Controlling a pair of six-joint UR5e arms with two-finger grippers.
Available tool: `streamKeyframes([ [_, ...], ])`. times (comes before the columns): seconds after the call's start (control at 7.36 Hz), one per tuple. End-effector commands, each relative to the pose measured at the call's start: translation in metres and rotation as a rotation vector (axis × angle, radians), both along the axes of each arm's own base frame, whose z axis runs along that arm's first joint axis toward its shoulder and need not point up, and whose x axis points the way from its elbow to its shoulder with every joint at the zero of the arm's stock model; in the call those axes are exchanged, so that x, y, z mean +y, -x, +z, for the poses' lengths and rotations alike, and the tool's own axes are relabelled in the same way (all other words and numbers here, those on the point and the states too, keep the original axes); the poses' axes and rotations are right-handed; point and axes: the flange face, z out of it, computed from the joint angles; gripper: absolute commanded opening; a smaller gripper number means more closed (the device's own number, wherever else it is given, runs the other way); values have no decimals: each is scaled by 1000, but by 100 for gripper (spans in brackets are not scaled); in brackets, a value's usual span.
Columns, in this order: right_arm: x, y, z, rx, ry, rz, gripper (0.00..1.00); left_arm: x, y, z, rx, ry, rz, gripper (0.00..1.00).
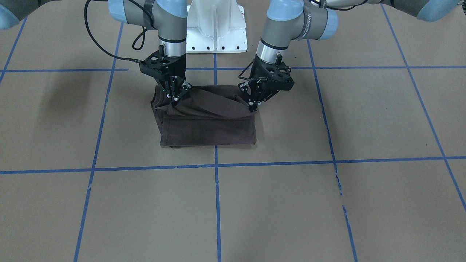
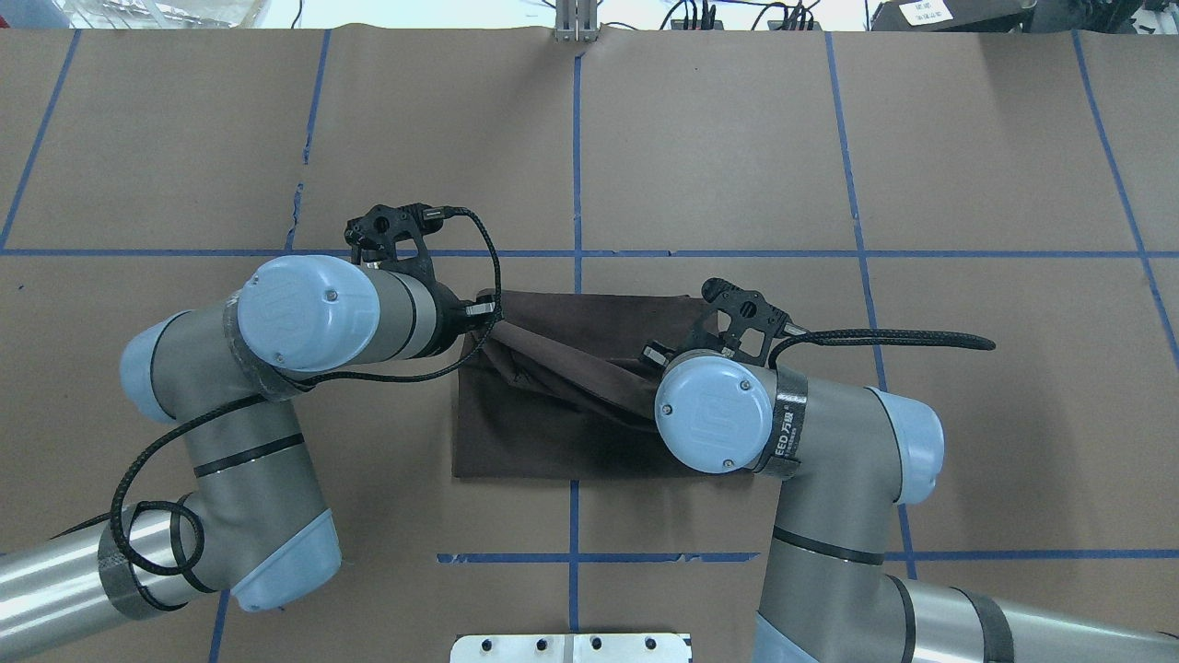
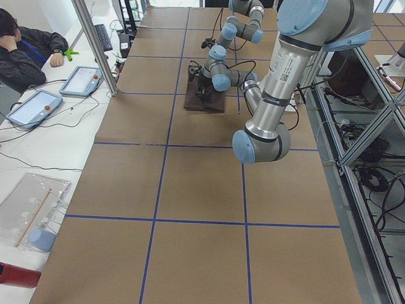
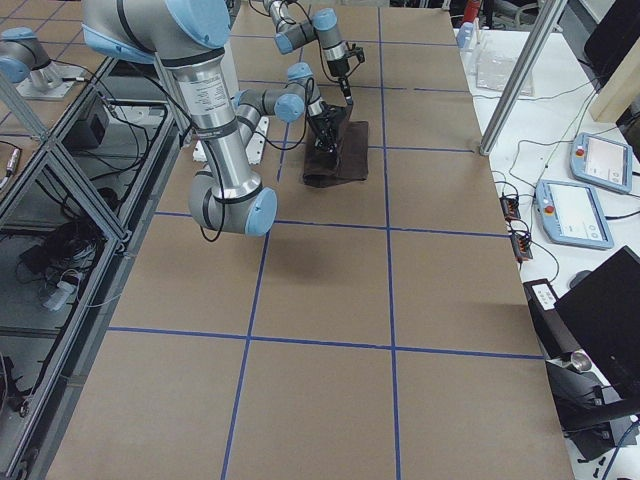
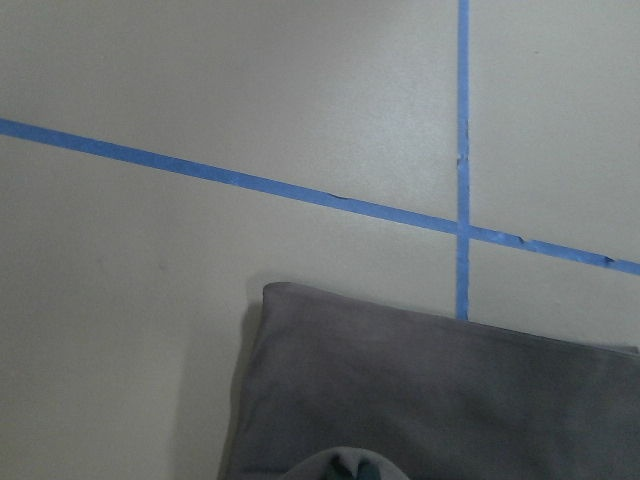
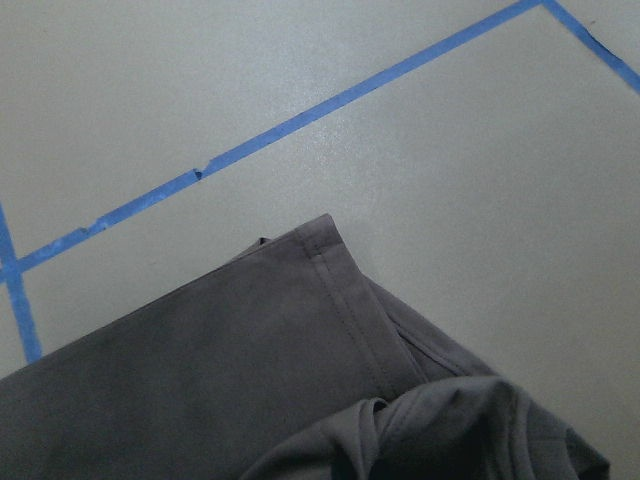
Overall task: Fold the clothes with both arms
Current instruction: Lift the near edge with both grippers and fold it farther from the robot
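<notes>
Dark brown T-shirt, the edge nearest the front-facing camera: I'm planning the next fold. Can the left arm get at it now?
Probably not yet: the left gripper has its jaws shut on a raised fold of the dark brown T-shirt and must let go first. Nothing else stands in the way.

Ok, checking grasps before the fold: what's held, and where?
The shirt: left gripper pinches its lifted layer's left end, right gripper the right end.

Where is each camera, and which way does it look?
Front: across the table, facing robot; left claw, right claw pinch T-shirt.
Overhead: behind robot, looking down; left arm, right arm.
Left side: table's end; left arm nearest.
Right side: opposite end; right arm nearest.
Left wrist: down onto T-shirt, no claw.
Right wrist: likewise.
All share the T-shirt.
</notes>
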Motion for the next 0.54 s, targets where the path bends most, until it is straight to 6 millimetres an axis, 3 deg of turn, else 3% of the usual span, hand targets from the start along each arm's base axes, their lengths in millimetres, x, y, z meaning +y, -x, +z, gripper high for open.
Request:
streamKeyframes([
  [0.0, -10, -6, 0, -11, 30, -30, 0, -16, 9, 1, -16, -30, -6, 0],
  [0.27, -13, -1, 11, 19, 32, -38, 0, -24, -7, 10, -31, -23, -6, 0],
  [0.41, -16, 2, 18, 67, -9, -97, 99, -32, -20, 23, -37, -31, 0, 54],
])
